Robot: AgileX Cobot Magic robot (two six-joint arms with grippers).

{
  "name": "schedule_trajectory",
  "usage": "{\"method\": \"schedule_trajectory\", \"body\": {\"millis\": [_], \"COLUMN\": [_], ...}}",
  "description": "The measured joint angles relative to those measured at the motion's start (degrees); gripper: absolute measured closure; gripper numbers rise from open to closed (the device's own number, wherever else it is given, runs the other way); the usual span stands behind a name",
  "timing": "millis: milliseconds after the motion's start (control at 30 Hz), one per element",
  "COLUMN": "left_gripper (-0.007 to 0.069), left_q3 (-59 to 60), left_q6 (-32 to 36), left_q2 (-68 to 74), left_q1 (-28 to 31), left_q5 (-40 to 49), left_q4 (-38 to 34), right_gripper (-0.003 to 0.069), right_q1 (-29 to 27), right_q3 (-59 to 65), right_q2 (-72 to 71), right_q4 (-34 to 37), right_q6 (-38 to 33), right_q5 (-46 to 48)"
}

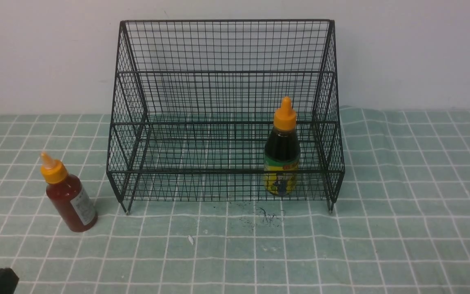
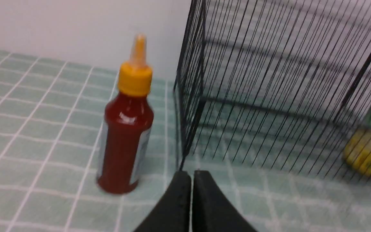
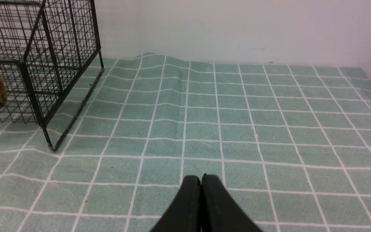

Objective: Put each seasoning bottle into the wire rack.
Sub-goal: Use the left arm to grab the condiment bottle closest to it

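Pale green cloth (image 1: pixel 382 228) with a white grid covers the table and runs back to a plain white wall (image 1: pixel 35 53). At the centre of the front view stands the large black wire-mesh rack (image 1: pixel 225 73) with stepped tiers. The squat bottle of dark sauce with an orange pointed cap and yellow-green label (image 1: pixel 282 151) stands upright inside it, on the lowest tier toward the right of the frame, so that half of the job looks done. The slim bottle of red sauce with an orange cap and white label (image 1: pixel 69 200) stands outside at the lower left, near the rack's front leg but apart from it.

The left gripper (image 2: pixel 191 175) has its black fingers pressed together on nothing, with the red bottle close ahead. The right gripper (image 3: pixel 201 178) is likewise closed tight and empty over bare cloth.

I'd say the red bottle is the step in hand. The left fingers must spread, straddle its body, close, then lift it over the rack's low front edge.
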Motion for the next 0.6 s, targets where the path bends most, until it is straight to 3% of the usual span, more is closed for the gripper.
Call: {"method": "schedule_trajectory", "body": {"millis": [200,300,400,500,533,567,600], "left_gripper": [0.0631,0.0631,0.0631,0.0631,0.0631,0.0631,0.0631], "left_q3": [0.03,-0.77,-5.25,-17.86,-22.97,-23.82,-31.37], "left_q6": [-1.43,-2.51,-2.37,-1.12,-1.12,-1.12,-1.12], "left_q2": [0.00,0.00,0.00,4.17,7.84,8.55,15.83], "left_q1": [0.00,0.00,0.00,0.00,0.00,0.00,0.00], "left_q5": [-17.08,-29.05,-31.30,-19.53,-9.79,-9.79,4.37], "left_q4": [-10.38,-11.71,-9.22,-1.56,0.24,0.24,1.36], "right_gripper": [0.0672,0.0672,0.0672,0.0672,0.0672,0.0672,0.0672], "right_q1": [0.00,0.00,0.00,0.00,0.00,0.00,0.00], "right_q3": [0.00,0.00,0.00,0.00,0.00,0.00,0.01], "right_q2": [0.00,0.00,0.00,0.00,0.00,0.00,0.00], "right_q4": [0.00,0.00,0.00,0.00,0.00,0.00,0.00], "right_q6": [0.00,0.00,0.00,0.00,0.00,0.00,0.00], "right_q5": [-0.05,-0.05,-0.05,-0.10,-0.10,-0.10,-0.10]}}
